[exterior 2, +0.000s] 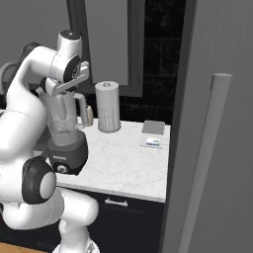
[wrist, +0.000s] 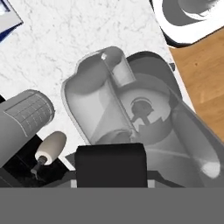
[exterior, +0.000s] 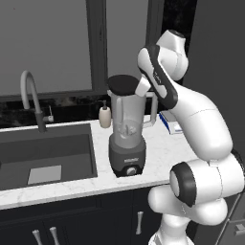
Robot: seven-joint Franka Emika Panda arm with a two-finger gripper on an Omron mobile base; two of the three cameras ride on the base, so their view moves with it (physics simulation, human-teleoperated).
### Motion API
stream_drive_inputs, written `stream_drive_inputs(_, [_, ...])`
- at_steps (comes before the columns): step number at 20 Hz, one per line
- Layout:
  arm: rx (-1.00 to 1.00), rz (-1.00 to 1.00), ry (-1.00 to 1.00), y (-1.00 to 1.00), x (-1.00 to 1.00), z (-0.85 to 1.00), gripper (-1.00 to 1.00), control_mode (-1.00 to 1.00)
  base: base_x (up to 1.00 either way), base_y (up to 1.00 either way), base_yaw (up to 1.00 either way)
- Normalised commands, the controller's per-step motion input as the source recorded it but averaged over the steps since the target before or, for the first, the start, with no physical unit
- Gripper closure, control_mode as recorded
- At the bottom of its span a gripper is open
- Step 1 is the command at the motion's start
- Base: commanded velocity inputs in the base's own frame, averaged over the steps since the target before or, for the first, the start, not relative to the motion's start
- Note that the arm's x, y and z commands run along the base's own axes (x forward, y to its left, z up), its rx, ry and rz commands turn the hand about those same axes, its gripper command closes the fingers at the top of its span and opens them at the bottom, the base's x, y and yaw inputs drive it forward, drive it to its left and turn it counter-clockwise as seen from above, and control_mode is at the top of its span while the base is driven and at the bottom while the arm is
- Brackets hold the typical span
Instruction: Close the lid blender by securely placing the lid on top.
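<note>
Flanking the blender (exterior: pixel 127 139): soap bottle (exterior: pixel 105 116), sink (exterior: pixel 45 153), paper towel roll (exterior 2: pixel 108 106)

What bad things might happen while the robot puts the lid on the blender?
1. The lid looks only partly over the blender jar's rim, so it might land crooked or slide off.
2. The soap bottle stands close behind the blender; a falling lid could knock it.
3. Pushing down off-centre might tip the tall jar toward the sink.

Two base cameras look forward and down from behind the arm's left and right, sharing the blender (exterior: pixel 127 131) on the counter (exterior 2: pixel 128 168); the hand camera peers closely down into it.
</note>
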Motion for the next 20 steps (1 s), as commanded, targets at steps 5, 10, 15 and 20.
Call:
stream_drive_inputs(5, [0.00,-0.01,0.13,0.00,-0.26,0.00,1.00,-1.00,0.00,0.00,0.00])
stream_drive_inputs(10, [0.00,0.00,0.09,0.02,-0.24,0.00,1.00,-1.00,0.00,0.00,0.00])
stream_drive_inputs(15, [0.00,-0.01,0.08,0.00,-0.33,0.00,1.00,-1.00,0.00,0.00,0.00])
stream_drive_inputs(20, [0.00,-0.01,0.09,0.00,-0.36,0.08,1.00,-1.00,0.00,0.00,0.00])
